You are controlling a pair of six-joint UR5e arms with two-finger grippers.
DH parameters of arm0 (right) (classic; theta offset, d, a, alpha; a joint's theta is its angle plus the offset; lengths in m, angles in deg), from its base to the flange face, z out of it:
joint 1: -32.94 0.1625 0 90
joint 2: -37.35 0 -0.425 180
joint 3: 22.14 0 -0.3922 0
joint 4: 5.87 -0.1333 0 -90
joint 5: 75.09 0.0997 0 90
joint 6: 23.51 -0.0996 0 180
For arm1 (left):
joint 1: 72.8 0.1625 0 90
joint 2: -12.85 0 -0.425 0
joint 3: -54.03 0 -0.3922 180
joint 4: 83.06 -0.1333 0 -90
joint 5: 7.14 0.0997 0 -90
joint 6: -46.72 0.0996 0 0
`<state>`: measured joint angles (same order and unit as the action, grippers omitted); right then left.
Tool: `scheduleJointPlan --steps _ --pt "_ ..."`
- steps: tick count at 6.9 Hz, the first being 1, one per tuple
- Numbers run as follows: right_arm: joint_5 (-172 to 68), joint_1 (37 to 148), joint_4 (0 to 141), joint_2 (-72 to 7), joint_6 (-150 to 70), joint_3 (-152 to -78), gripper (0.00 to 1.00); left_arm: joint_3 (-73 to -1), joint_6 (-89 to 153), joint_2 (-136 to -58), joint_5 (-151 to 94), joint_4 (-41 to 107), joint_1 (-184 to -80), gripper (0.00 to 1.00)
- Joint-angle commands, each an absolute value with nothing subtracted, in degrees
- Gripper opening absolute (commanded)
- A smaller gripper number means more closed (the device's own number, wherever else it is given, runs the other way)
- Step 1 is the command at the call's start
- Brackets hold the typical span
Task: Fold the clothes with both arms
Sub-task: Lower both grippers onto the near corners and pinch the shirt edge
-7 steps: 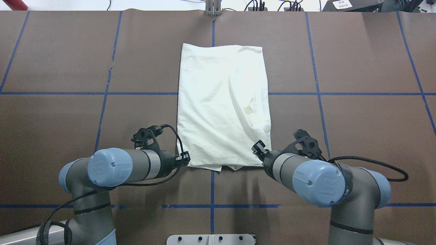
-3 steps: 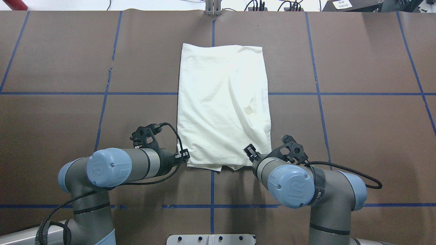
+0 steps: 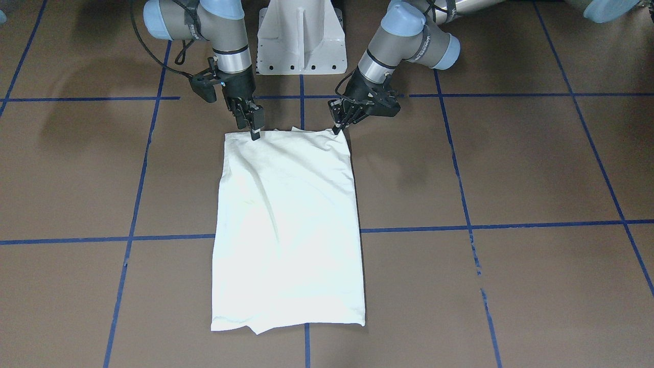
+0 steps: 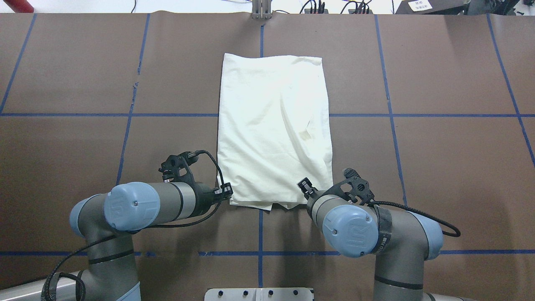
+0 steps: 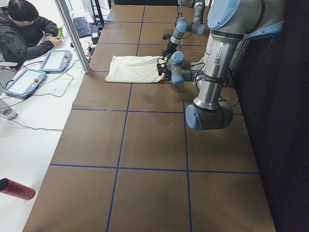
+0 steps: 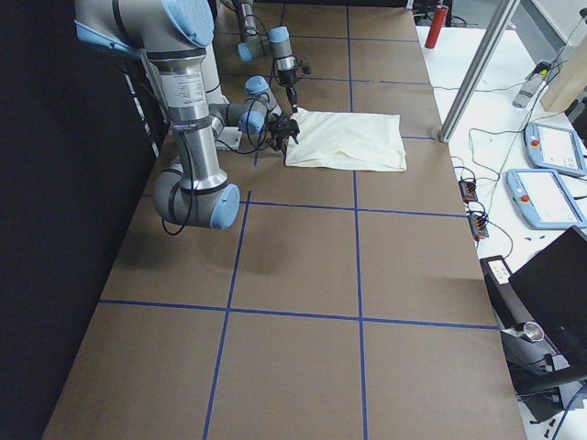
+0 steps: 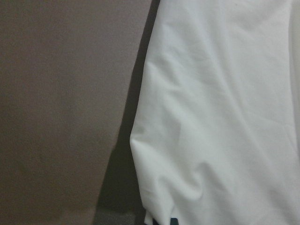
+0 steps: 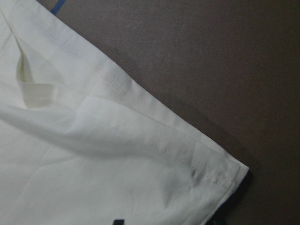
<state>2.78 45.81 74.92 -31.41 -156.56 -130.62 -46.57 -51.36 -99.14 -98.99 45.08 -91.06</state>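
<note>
Shirt (image 4: 271, 125) is mid-table (image 4: 439, 167) on the centre tape line (image 4: 262, 37), plain side up and lying flat. It's already a long narrow rectangle with no sleeves sticking out, so I'd call the lengthwise folds done. A bit of under-layer peeks out unevenly at the robot-side edge.

What's left, by my read, is the cross fold: lift the near edge and carry it over to the far edge, possibly twice.

Both arms are staged for that. Left gripper (image 4: 225, 193) is at the near left corner. Only a sliver of finger shows in its wrist view, but its jaws are closed on the shirt. Right gripper (image 4: 305, 185) is on the near right corner. Its wrist view shows two dark tips apart at the hem, so the jaws look released, with no pinch yet.

Writing: none on the shirt, and no print is visible. There's a small yellowish patch (image 4: 306, 134) with no text. The blue joint cap (image 4: 355, 230) carries a UR mark. The white label (image 4: 420, 5) past the far edge is too small to read.
</note>
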Motion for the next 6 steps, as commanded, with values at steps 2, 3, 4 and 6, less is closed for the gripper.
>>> scheduleJointPlan --steps 2,3,4,6 --pt "2.7 45.1 75.0 -31.5 -156.9 -130.2 0.7 -46.6 -51.4 -99.1 -99.0 45.1 -91.0 0.0" --pt "1.8 45.1 75.1 -31.4 -156.9 -130.0 0.7 -46.6 -51.4 -99.1 -99.0 45.1 -91.1 0.0" --pt "1.6 44.9 74.8 -31.2 -156.9 -128.8 0.7 -46.6 -51.4 -99.1 -99.0 45.1 -91.0 0.0" --pt "1.5 44.9 74.6 -31.1 -156.9 -128.0 0.7 -46.6 -51.4 -99.2 -99.0 45.1 -91.0 0.0"
